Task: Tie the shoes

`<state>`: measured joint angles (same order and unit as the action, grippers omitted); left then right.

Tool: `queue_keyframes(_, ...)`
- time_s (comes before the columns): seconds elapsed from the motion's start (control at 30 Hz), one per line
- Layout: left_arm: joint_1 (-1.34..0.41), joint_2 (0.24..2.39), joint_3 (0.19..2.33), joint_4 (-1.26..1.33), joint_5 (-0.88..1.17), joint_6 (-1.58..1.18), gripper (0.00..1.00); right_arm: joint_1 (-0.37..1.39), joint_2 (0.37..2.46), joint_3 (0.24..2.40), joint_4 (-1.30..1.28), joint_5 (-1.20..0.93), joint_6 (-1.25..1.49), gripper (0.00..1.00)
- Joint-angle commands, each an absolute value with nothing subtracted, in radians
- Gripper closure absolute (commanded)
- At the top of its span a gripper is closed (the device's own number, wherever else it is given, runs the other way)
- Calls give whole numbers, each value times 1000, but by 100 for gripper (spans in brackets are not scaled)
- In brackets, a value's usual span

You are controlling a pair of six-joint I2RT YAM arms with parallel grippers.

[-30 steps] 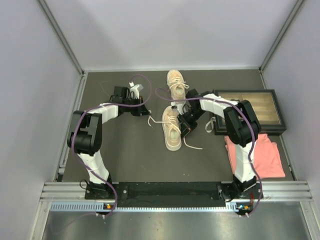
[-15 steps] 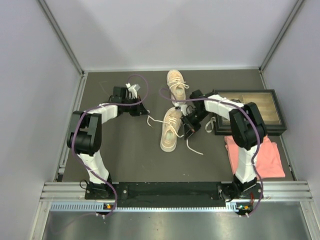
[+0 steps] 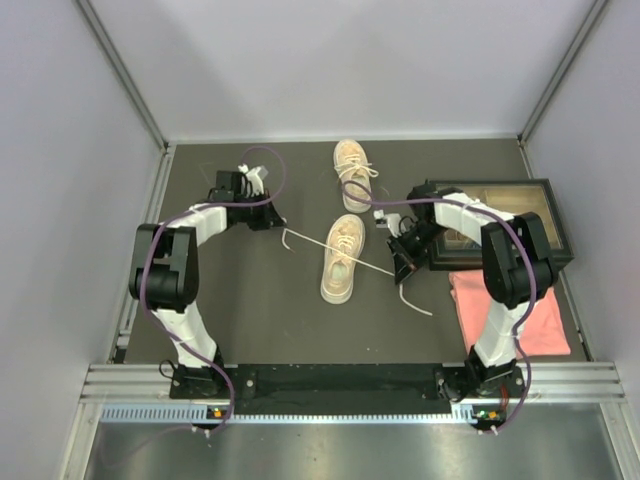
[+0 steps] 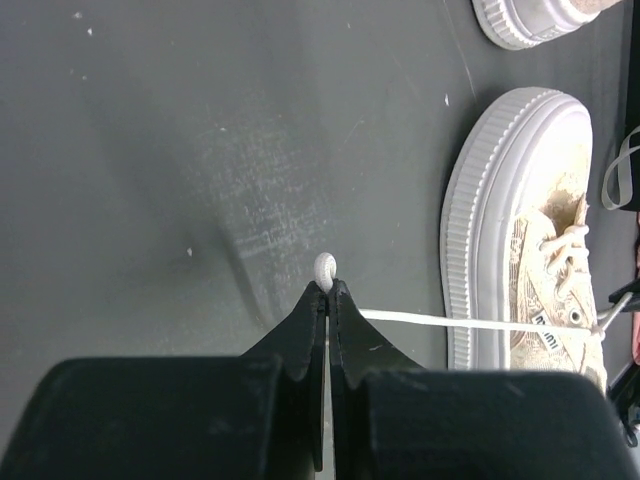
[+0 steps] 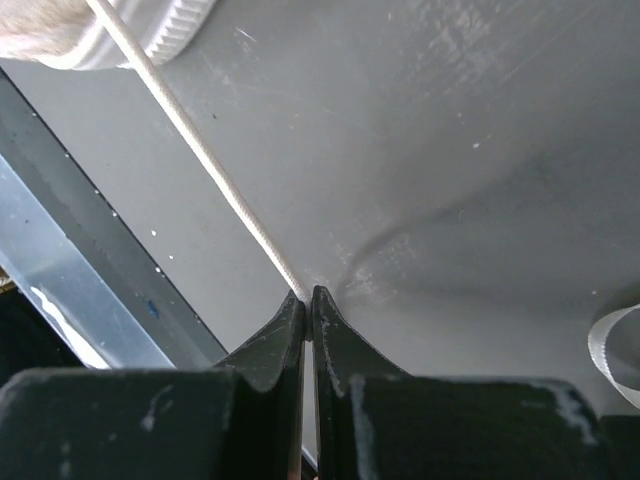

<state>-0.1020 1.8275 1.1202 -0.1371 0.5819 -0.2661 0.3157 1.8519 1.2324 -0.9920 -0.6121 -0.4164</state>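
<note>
Shoes sit mid-table: near shoe [image 3: 340, 258] just in front of far shoe [image 3: 352, 163]. Left gripper [image 4: 327, 290] is pressed together on the left lace strand [image 4: 430, 319], and right gripper [image 5: 306, 298] pinches the right lace strand [image 5: 195, 145]. Both strands look taut. Pull evenly and low, or the near shoe will likely twist. Whether a knot sits at the eyelets, I can't tell.

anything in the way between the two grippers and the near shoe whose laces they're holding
Nothing visible. The left gripper and right gripper are each shut on a lace, and both run taut over the mat straight to the near shoe. The far shoe sits behind it, clear of both lines.
</note>
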Motion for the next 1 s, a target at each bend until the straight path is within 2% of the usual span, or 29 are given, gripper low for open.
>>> queue_keyframes(0.0, -67, 1813, 1169, -155, 541, -204, 100, 296, 1809, 1189, -993, -529, -471, 100)
queue_keyframes(0.23, -55, 1801, 1147, -156, 508, -195, 100, 295, 1833, 1193, -950, -499, -466, 100)
queue_keyframes(0.43, -64, 1790, 1166, -141, 702, -181, 100, 295, 1836, 1247, -954, -543, -437, 100)
queue_keyframes(0.6, -91, 1756, 1158, -156, 715, -106, 100, 295, 1833, 1337, -985, -555, -439, 100)
queue_keyframes(0.67, -89, 1759, 1169, -193, 684, -97, 89, 295, 1844, 1370, -1015, -552, -446, 87)
queue_keyframes(0.7, -89, 1755, 1173, -201, 672, -97, 75, 295, 1847, 1382, -1031, -554, -449, 77)
queue_keyframes(0.77, -89, 1741, 1169, -199, 652, -107, 64, 295, 1841, 1405, -1057, -558, -451, 70)
queue_keyframes(0.8, -87, 1726, 1170, -199, 638, -107, 55, 295, 1835, 1410, -1061, -560, -451, 59)
queue_keyframes(0.87, -87, 1710, 1172, -212, 614, -83, 49, 295, 1816, 1422, -1069, -552, -451, 51)
queue_keyframes(0.97, -74, 1680, 1177, -254, 620, -10, 43, 293, 1778, 1436, -1094, -540, -459, 49)
